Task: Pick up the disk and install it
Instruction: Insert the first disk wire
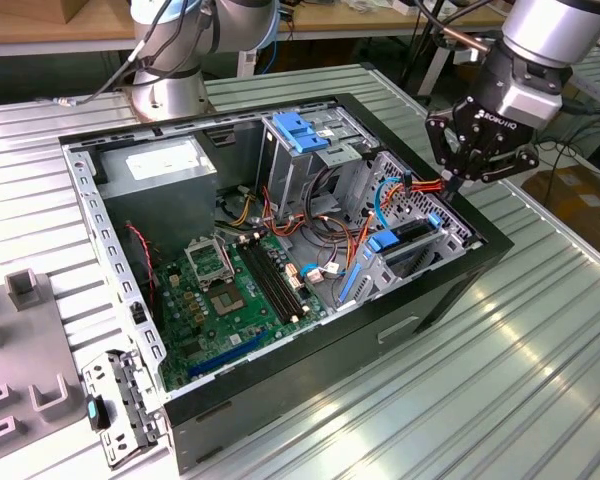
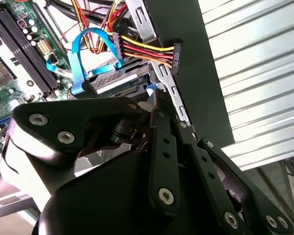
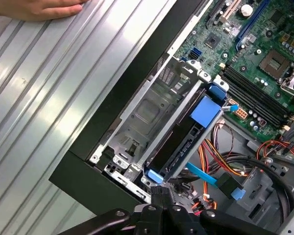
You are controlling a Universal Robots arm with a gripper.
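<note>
My fingers [image 1: 450, 184] are drawn together, tips meeting at the rim of the open computer case [image 1: 450, 292]. Just beyond the tips, the disk [image 3: 180, 147] sits edge-on in a slot of the metal drive cage [image 3: 147, 113], and its nearer blue rail end is right beside them. Whether I touch it, I cannot tell. Well away from my fingers, a person's hand [image 3: 39, 8] rests on the ribbed tabletop [image 1: 500, 400].

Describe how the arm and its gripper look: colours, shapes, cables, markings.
The arm is made of silvery-grey round tubes and fat cylindrical joints, with a dark cable looping past its base. The gripper is matt black. It has a blocky body with white lettering, then flat hinged bars pinned with silver screw heads, seen close up in both wrist views.
</note>
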